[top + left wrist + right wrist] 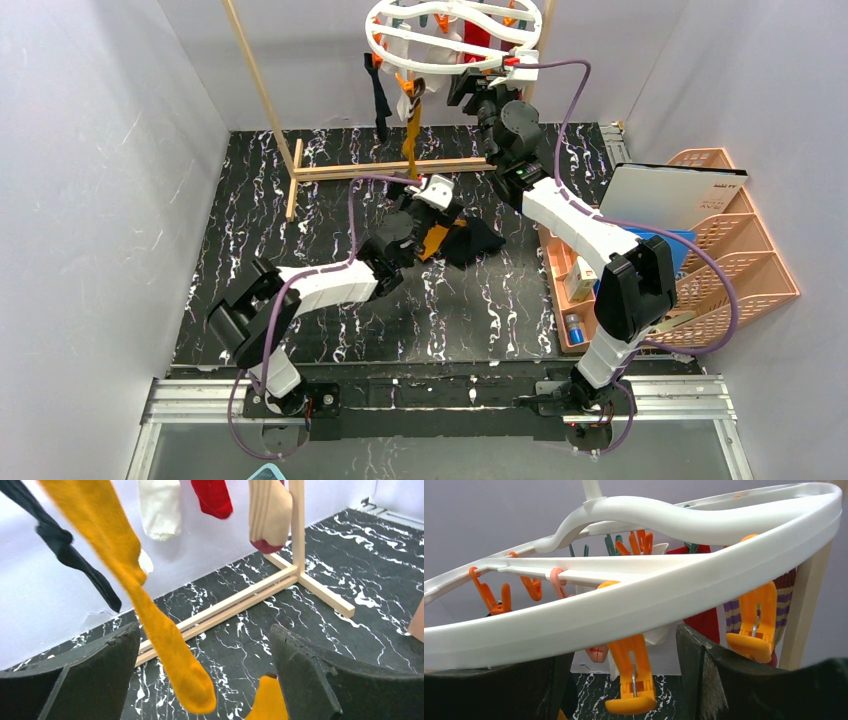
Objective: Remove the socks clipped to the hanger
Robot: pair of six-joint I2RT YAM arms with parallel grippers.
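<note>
Top view: hanger (455,35) at 12 o'clock over the surface (300,300). Mustard sock (411,125) hangs from its near rim, long axis vertical, toe pointing down at the left gripper (432,192), low at the sock's 6 o'clock. Right gripper (468,88) is up at the rim, 3 o'clock of the sock's clip. Left wrist view: jaws spread wide, nothing held; the sock dangles ahead between them, blurred. Right wrist view: jaws apart either side of an orange clothespin (631,680), not squeezing; the pin looks bare. Judgement: left arm nearer the toe, right nearer the pins.
</note>
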